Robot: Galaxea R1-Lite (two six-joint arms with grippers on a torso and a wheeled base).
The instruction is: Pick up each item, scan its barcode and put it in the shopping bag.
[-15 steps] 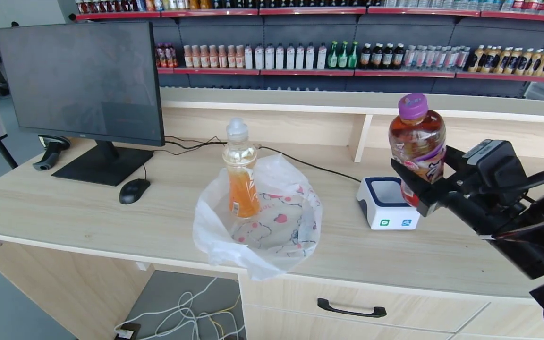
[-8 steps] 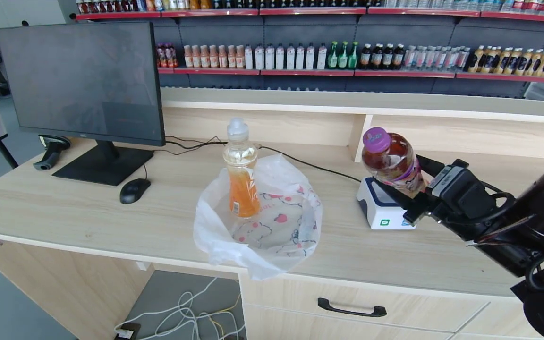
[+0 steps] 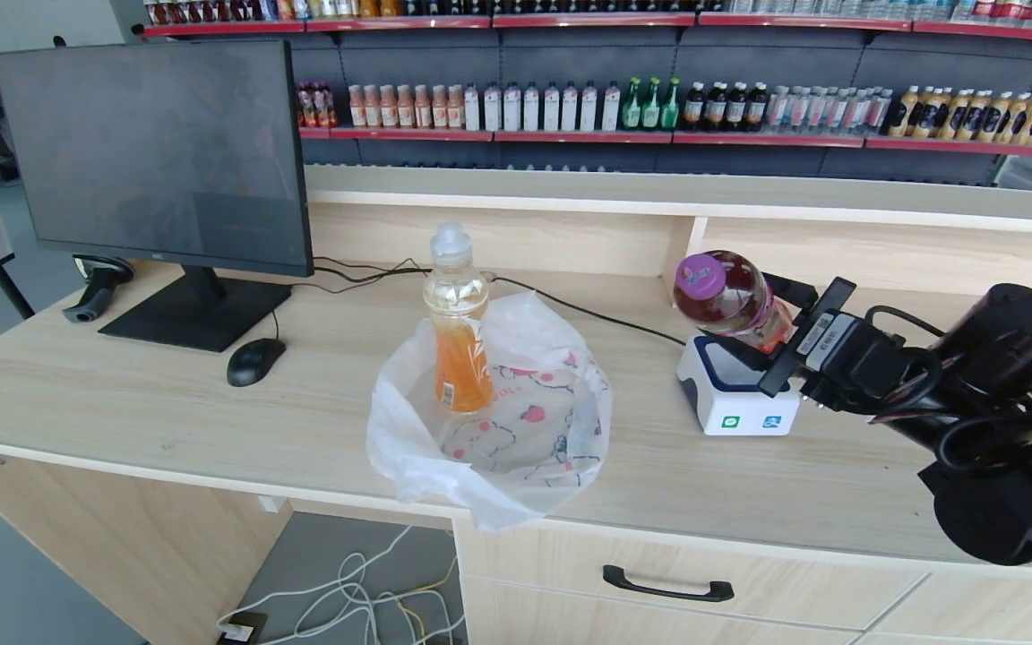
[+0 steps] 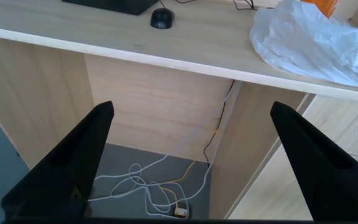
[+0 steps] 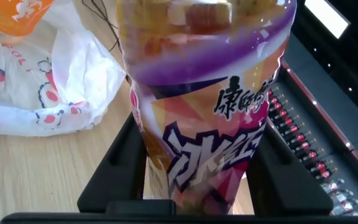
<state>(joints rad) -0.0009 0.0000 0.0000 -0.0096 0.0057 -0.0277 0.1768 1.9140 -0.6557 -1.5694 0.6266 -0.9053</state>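
A tea bottle (image 3: pixel 726 300) with a purple cap and purple label lies tilted over the white barcode scanner (image 3: pixel 731 388), cap pointing toward the counter's middle. My right gripper (image 3: pixel 780 331) is shut on the tea bottle (image 5: pixel 204 106), one finger on each side of the label. An orange drink bottle (image 3: pixel 456 324) stands upright inside the white printed shopping bag (image 3: pixel 494 421), to the left of the scanner. The bag's rim (image 5: pixel 23 99) and the orange bottle (image 5: pixel 11 12) also show beyond the held bottle. My left gripper (image 4: pixel 191 155) hangs open below the counter edge, nothing between its fingers.
A monitor (image 3: pixel 153 152) on its stand, a mouse (image 3: pixel 254 361) and a handheld scanner (image 3: pixel 97 288) occupy the counter's left. A cable (image 3: pixel 570 309) runs behind the bag. A raised back ledge (image 3: pixel 686 193) borders the counter. Drawers with a handle (image 3: pixel 666 587) sit below; cables lie on the floor (image 4: pixel 160 186).
My right gripper has lowered the tea bottle from upright beside the scanner and tipped it over onto its side above the scanner, moving left. The bag and orange bottle have stayed put.
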